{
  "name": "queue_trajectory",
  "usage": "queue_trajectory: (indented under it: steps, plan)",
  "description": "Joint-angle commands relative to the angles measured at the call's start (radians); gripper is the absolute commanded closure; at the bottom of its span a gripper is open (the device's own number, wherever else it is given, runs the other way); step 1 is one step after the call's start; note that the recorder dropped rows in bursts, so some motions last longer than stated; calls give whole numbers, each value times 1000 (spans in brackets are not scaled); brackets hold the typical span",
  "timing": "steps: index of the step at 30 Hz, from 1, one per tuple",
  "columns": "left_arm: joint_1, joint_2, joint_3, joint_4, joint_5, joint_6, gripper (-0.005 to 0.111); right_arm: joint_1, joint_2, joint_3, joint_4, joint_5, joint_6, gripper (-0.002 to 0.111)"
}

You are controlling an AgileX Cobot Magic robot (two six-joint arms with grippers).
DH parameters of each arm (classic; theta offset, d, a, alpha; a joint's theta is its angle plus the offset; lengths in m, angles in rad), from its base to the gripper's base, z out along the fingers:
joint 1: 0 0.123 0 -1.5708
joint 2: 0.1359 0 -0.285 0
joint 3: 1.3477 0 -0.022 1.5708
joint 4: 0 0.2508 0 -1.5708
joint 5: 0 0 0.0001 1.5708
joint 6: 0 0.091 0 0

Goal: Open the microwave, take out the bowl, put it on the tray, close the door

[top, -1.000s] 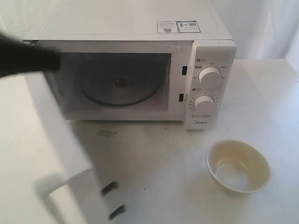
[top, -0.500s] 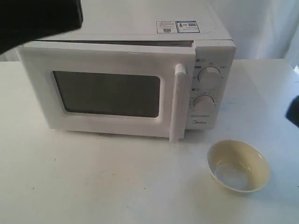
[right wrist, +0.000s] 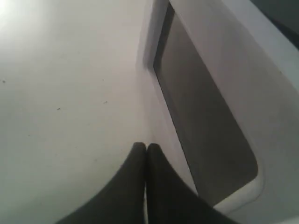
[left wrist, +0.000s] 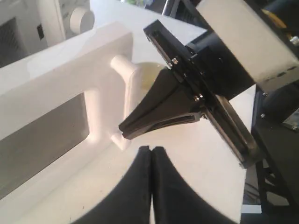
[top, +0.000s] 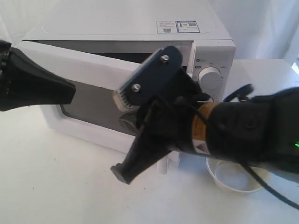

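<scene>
Microwave: I've got the white microwave [top: 117,23] at the far middle of the table [top: 56,186]. There are stickers [top: 178,26] on its top, and the upper knob [top: 210,79] is peeking out past my right arm [top: 243,130].
Door: the door [top: 88,65] is ajar, not latched. The hinge side is on the left and the handle side is swung out toward the near side. There's a dark gap along the top edge where I can see into the cavity.
Handle: the white bar handle [left wrist: 127,100] runs along the door's right edge, and nothing is clamped round it.
Window: the dark window [right wrist: 201,116] fills a good chunk of my right wrist view, seen at a steep angle.
Left hand: the left hand [left wrist: 150,151] has its fingers pressed together with nothing between them. It hangs in front of the left half of the door. Honestly I can't call whether it touches the panel.
Right hand: the right hand [right wrist: 145,148] also has its fingers together and is empty. It reaches across the middle with the tips pointing down and left, just beside the low end of the handle. I can't tell if there's contact.
Bowl: the cream bowl [top: 231,179] sits upright on the table, near right of the microwave. It's mostly hidden behind my right arm in the exterior view, and neither hand is on it.
</scene>
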Motion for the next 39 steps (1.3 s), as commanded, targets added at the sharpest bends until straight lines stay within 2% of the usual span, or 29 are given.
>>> queue_trajectory:
  steps: [1,4,6,8,17,39]
  plan:
    - [-5,-5,-5,56,-86,-78,107,-5,84,-111,1,49,-10,108]
    - [-5,3,6,92,-215,-145,107,-5,83,-158,1,99,-9,108]
    - [-5,15,18,92,-242,-167,107,-5,86,-192,-11,184,-9,108]
    - [-5,26,27,90,-240,-169,107,-5,92,-214,-50,257,-6,108]
    - [-5,32,26,93,-251,-169,107,-23,147,-254,-234,326,122,108]
    - [-5,24,26,117,-239,-166,107,-190,308,-392,-344,328,128,108]
